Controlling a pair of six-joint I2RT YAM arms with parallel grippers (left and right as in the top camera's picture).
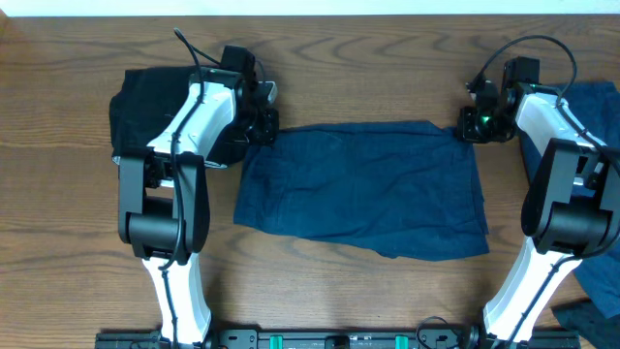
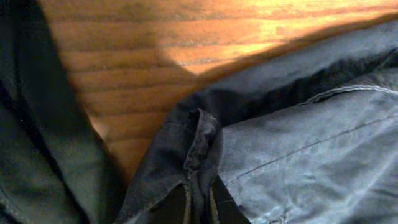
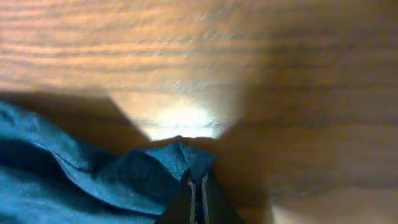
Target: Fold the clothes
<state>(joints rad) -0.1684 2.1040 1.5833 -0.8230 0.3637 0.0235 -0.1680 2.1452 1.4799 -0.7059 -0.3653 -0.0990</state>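
A dark blue garment (image 1: 363, 189) lies spread flat in the middle of the wooden table. My left gripper (image 1: 263, 126) is at its far left corner, shut on a fold of the blue cloth (image 2: 200, 155); its fingertips (image 2: 199, 205) pinch the fabric. My right gripper (image 1: 475, 124) is at the far right corner, shut on the cloth's tip (image 3: 180, 158), with its fingertips (image 3: 198, 196) closed on it just above the table.
A dark folded garment (image 1: 145, 107) lies at the far left under my left arm, and shows in the left wrist view (image 2: 37, 162). More blue clothes (image 1: 605, 174) are piled at the right edge. Bare wood lies beyond the garment's far edge.
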